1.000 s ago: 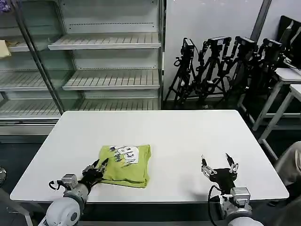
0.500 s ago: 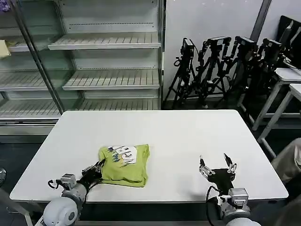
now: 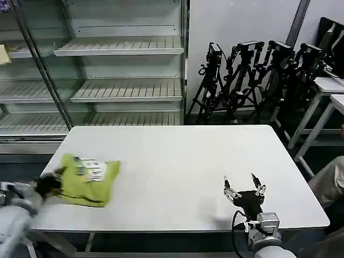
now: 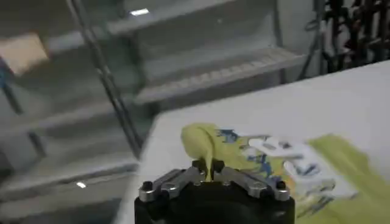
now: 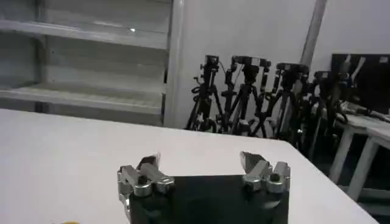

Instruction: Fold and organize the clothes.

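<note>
Lime-green folded T-shirt (image 3: 86,180) at the table's (image 3: 183,161) left edge, pinched in my left gripper (image 4: 209,168); my right gripper (image 3: 244,186), fingers apart, over its near-right part.

My left pincer (image 3: 45,184) blurs at the head view's edge; in the left wrist view the T-shirt (image 4: 286,167) runs off frame.

table (image 3: 177,156) mid bare; t-shirt (image 3: 88,173) blocks left edge.
</note>
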Robot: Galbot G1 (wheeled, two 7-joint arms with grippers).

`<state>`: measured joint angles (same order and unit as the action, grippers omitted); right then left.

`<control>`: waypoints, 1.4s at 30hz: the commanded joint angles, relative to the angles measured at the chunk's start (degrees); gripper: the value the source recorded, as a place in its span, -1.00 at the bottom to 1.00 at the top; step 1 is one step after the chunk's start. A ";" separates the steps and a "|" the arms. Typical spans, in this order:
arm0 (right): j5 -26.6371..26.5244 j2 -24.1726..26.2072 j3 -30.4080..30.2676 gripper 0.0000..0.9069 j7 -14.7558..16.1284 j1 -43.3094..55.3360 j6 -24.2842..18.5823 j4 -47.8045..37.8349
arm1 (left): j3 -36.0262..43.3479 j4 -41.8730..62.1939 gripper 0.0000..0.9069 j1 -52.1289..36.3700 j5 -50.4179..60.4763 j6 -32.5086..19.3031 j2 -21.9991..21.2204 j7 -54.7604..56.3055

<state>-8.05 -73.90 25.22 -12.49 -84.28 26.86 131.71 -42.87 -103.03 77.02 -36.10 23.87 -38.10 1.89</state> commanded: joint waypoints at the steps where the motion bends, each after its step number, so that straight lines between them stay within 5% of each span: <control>1: -0.15 -0.24 -0.10 1.00 0.12 0.45 -0.31 -0.54 | -17.44 -5.82 -1.00 5.78 4.83 4.91 12.24 -3.46; 5: -0.10 -0.24 0.25 1.00 0.18 -0.31 -0.81 -0.82 | -8.31 -23.72 -1.00 7.78 4.95 8.67 1.54 4.47; 9: -0.09 0.00 0.78 1.00 0.19 -1.06 -1.02 -0.68 | 17.94 -32.86 -1.00 9.07 5.66 6.94 -9.45 14.26; 12: 0.00 0.04 0.92 1.00 0.16 -1.43 -1.00 -0.44 | 34.74 -34.00 -1.00 6.43 6.38 4.29 -13.92 17.47; 17: 0.22 0.23 1.83 1.00 0.15 -2.47 -0.88 0.53 | 44.24 -34.11 -1.00 -1.30 6.76 2.99 -18.65 18.12; 25: -0.38 1.13 4.56 1.00 0.09 -2.25 -0.56 1.17 | 48.61 -25.11 -1.00 -9.53 4.70 2.89 -22.99 23.77; 34: -0.43 0.97 5.62 1.00 -0.08 -2.29 0.01 2.77 | 48.20 -18.03 -1.00 -16.11 11.54 1.62 -22.80 19.52; 37: -0.45 0.87 6.13 1.00 -0.09 -2.51 0.06 3.09 | 44.27 -17.51 -1.00 -16.98 11.00 1.99 -21.37 17.90; 42: -0.04 -0.04 5.23 1.00 -0.09 -2.19 0.04 2.69 | 35.03 -20.30 -1.00 -18.97 13.04 5.68 -11.36 10.62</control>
<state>-8.31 -73.51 30.32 -12.58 -86.56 26.85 134.13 -0.96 -123.89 63.47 -26.96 27.06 -57.14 19.35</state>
